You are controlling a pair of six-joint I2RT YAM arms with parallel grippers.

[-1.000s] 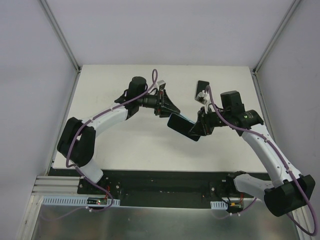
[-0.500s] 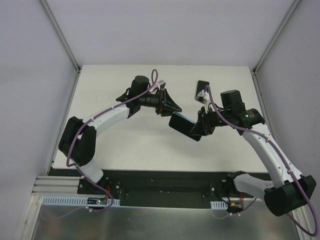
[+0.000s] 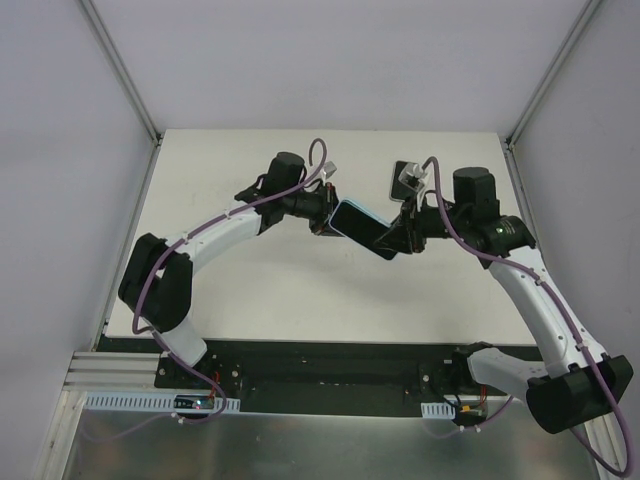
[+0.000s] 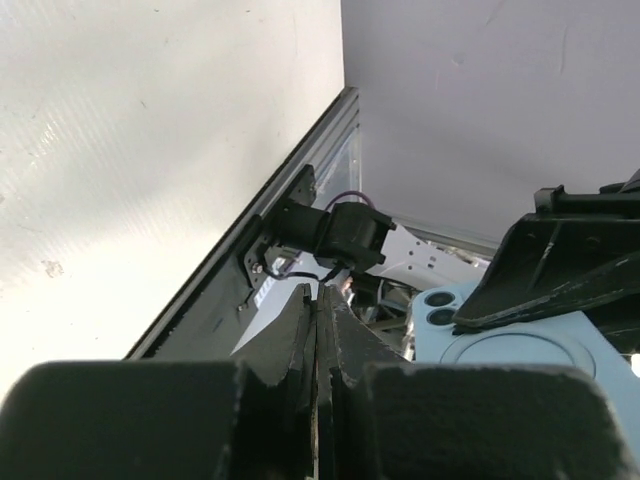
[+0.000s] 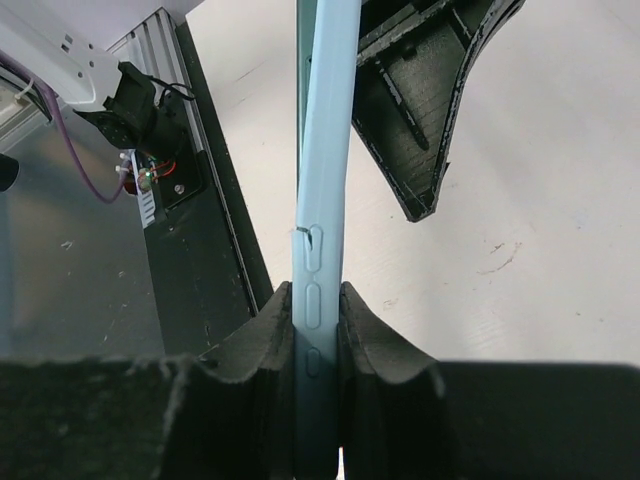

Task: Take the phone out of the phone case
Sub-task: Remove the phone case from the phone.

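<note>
The phone (image 3: 368, 234) sits dark face up in its light blue phone case (image 3: 347, 209), held tilted above the table. My right gripper (image 3: 394, 243) is shut on the case's right end. In the right wrist view the case (image 5: 324, 190) stands edge-on between my fingers (image 5: 262, 335). My left gripper (image 3: 328, 218) is shut, its tips against the case's left end. The left wrist view shows those jaws (image 4: 318, 295) pressed together with nothing between them. To their right is the case's back (image 4: 500, 345) with its camera holes.
A dark flat rectangular object (image 3: 402, 178) lies on the white table (image 3: 250, 290) behind the right gripper. The black base rail (image 3: 330, 362) runs along the near edge. Grey walls enclose the table on three sides.
My right gripper carried the cased phone up and to the left, toward the left gripper. The left jaws went from slightly apart to shut, and now touch the case's left end.
</note>
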